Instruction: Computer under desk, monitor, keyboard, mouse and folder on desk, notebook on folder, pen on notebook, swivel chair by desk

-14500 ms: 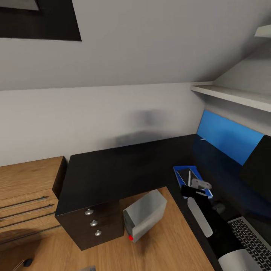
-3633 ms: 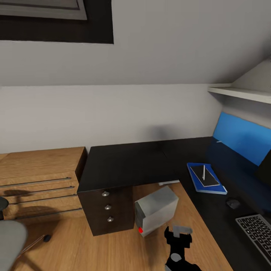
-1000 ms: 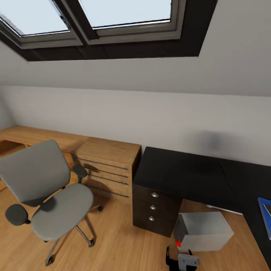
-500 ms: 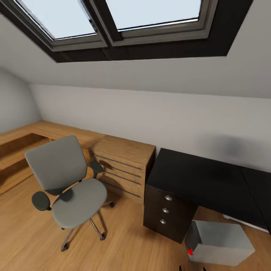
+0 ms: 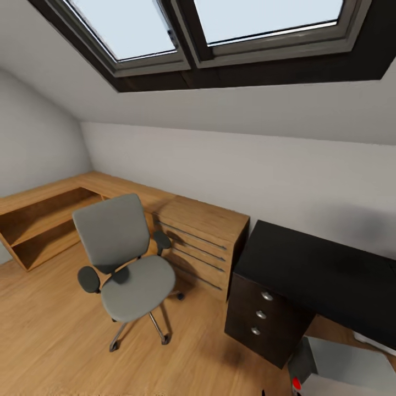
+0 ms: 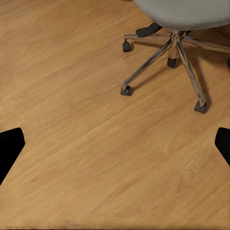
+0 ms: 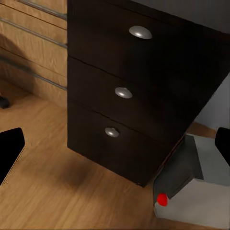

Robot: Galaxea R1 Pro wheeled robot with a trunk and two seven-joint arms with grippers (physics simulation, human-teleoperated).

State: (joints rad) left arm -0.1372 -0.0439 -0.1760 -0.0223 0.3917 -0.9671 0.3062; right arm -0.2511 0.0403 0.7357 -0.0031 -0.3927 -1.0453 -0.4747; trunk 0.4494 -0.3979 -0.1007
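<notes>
Head view takes in the swivel chair (image 5: 124, 258) standing out on the wooden floor (image 5: 49, 335), well apart from the worktop (image 5: 319, 269), with the light wooden dresser (image 5: 201, 242) between the two. Its seat is bare, no folder on it, so the chair looks ready to be rolled over. That, by my reckoning, is the big step left: the chair is not yet next to the worktop. The computer (image 5: 344, 368) sits low on the floor at the foot of the black drawer unit (image 5: 264, 319), tucked in by the worktop's edge, so that part looks handled. The stretch of glossy top on show carries nothing, and monitor, keyboard, mouse, folder, notebook and pen can't be judged from here.

Now the wrist cameras add detail. The left wrist view looks straight down at the chair's chrome five-star base (image 6: 175, 52) and its casters, with the left claw (image 6: 115, 143) spread wide, dark fingertips (image 6: 9, 148) at either edge, gripping nothing. The right wrist view gets in close on three round silver knobs (image 7: 123, 92) and the tower's red button (image 7: 163, 199); the right claw (image 7: 115, 143) is likewise spread wide and empty
</notes>
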